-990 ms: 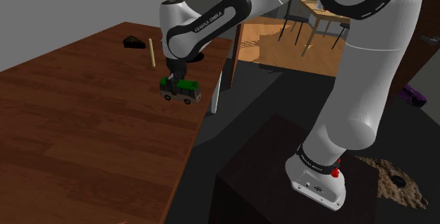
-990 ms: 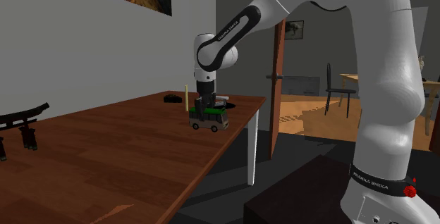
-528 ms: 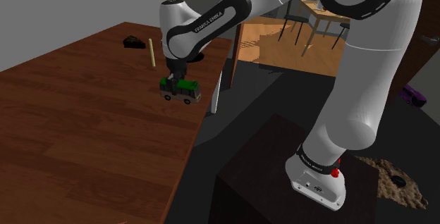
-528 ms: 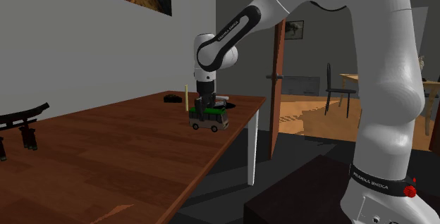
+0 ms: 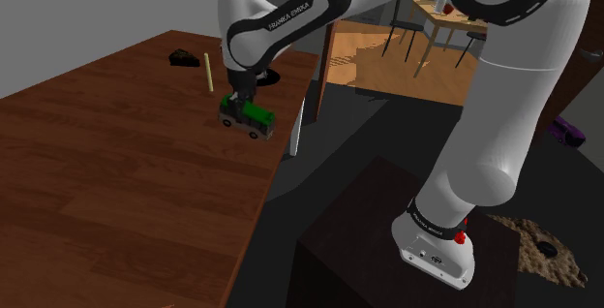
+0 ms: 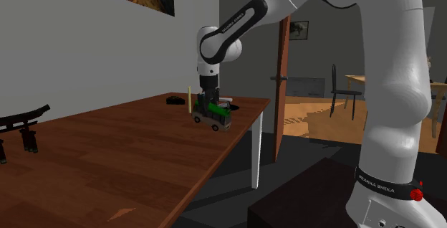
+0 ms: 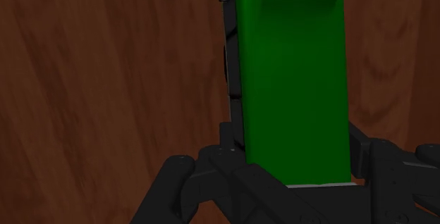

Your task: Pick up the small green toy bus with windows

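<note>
The arm's black jaws are clamped across one end of a small toy bus (image 5: 248,115) with a green roof, pale sides and dark windows. The bus hangs tilted over a dark brown wooden counter (image 5: 106,190), near its edge; one wheel may perhaps touch the wood. A thin pale upright stick (image 5: 208,73) stands nearby.

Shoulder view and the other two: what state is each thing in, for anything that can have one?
green toy bus, clasped by its sides, tilted, one end raised
gripper, shut on the green toy bus
thin stick, upright on the table
torii model, standing upright
</note>
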Controlling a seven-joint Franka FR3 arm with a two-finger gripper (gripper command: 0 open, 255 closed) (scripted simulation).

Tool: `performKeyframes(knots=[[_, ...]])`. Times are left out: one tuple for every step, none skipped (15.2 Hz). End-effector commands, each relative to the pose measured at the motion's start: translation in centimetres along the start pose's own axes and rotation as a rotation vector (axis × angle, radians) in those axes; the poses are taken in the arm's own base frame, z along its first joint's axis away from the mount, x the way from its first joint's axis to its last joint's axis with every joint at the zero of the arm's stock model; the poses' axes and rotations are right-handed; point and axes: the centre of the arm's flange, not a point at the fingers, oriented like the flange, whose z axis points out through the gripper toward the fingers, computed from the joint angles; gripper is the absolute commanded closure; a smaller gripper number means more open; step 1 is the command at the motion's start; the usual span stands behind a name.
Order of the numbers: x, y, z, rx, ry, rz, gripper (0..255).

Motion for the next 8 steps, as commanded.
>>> performKeyframes(knots=[[0.1,0.2,-1.2,0.000,0.001,0.000,255],[0.1,0.2,-1.7,0.000,0.001,0.000,255],[0.1,0.2,-2.2,0.000,0.001,0.000,255],[0.1,0.3,-2.8,0.000,0.001,0.000,255],[0.1,0.3,-3.3,0.000,0.001,0.000,255],[0.1,0.3,-3.8,0.000,0.001,0.000,255],[0.2,0.4,-4.3,0.000,0.001,0.000,255],[0.2,0.4,-4.9,0.000,0.001,0.000,255]])
